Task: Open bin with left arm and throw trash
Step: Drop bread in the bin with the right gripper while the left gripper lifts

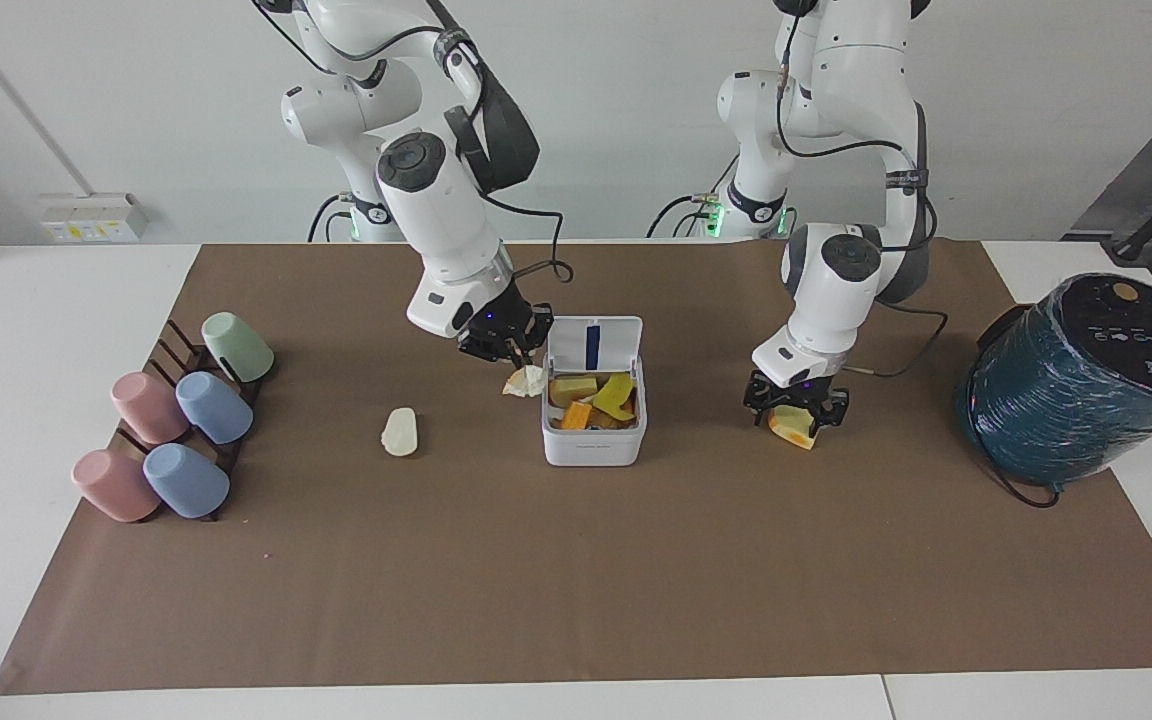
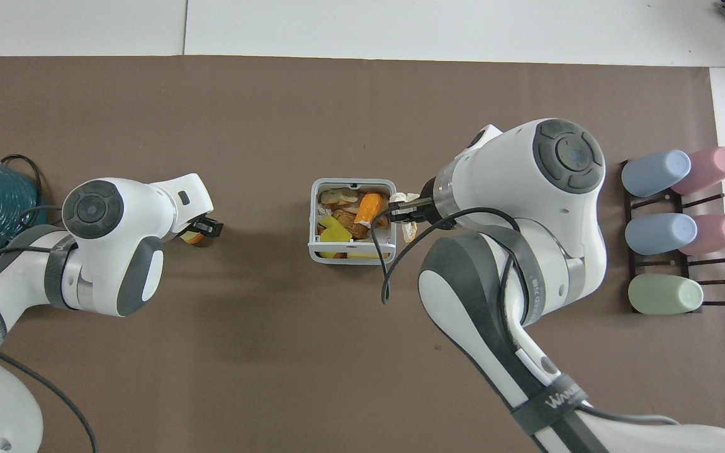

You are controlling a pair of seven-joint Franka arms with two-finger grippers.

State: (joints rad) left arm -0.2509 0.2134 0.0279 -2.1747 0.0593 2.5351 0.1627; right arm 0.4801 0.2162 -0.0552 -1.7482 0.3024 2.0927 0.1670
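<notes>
The white bin (image 1: 593, 445) stands mid-mat with its lid (image 1: 594, 345) up, and it holds several food scraps. It also shows in the overhead view (image 2: 313, 220). My right gripper (image 1: 508, 352) is shut on the cream wedge (image 1: 526, 381) and holds it in the air just beside the bin's rim, toward the right arm's end. The whitish oval lump (image 1: 401, 432) lies on the mat and is hidden under the arm in the overhead view. My left gripper (image 1: 796, 408) is down over the yellow-orange chunk (image 1: 794, 427), which rests on the mat.
A rack of pastel cups (image 1: 176, 430) sits at the right arm's end of the table and shows in the overhead view (image 2: 671, 226). A big teal wrapped cylinder (image 1: 1086, 380) with a cable stands at the left arm's end. Brown mat (image 1: 576, 580) covers the table.
</notes>
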